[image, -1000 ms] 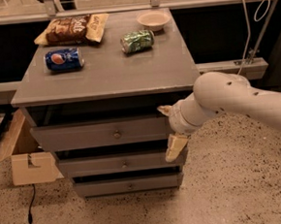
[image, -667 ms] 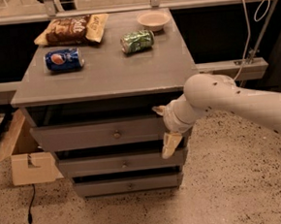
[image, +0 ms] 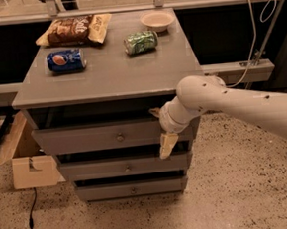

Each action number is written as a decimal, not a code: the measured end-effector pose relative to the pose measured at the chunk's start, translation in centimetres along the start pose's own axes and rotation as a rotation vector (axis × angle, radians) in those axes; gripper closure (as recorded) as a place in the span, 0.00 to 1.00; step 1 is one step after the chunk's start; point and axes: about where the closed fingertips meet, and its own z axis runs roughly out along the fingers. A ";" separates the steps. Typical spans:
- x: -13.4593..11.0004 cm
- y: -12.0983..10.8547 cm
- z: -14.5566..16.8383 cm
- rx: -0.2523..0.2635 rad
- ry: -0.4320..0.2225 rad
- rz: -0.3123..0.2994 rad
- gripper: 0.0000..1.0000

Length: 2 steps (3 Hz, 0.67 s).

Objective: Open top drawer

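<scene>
The top drawer (image: 86, 139) is the widest grey front of three, just under the cabinet top, with a small round metal knob (image: 119, 137) at its centre. My gripper (image: 161, 129) is in front of the right part of this drawer front, a little to the right of the knob. It is open: one cream finger (image: 167, 145) points down over the drawer's lower edge and the other (image: 154, 112) shows near its upper edge. It holds nothing. The white arm reaches in from the right.
The middle drawer (image: 125, 166) and bottom drawer (image: 132, 189) are below. On the cabinet top (image: 111, 77) lie a blue can (image: 66, 60), a green can (image: 141, 41), a chip bag (image: 72, 29) and a bowl (image: 157, 20). A cardboard box (image: 28, 165) stands on the floor at left.
My arm and gripper have moved to the left along the top drawer front, closer to the knob. The drawers and the objects on top have not moved.
</scene>
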 end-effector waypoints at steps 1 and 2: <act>-0.1 -0.9 1.4 -0.018 0.012 -0.015 0.03; 0.4 -0.6 1.2 -0.013 0.026 0.003 0.26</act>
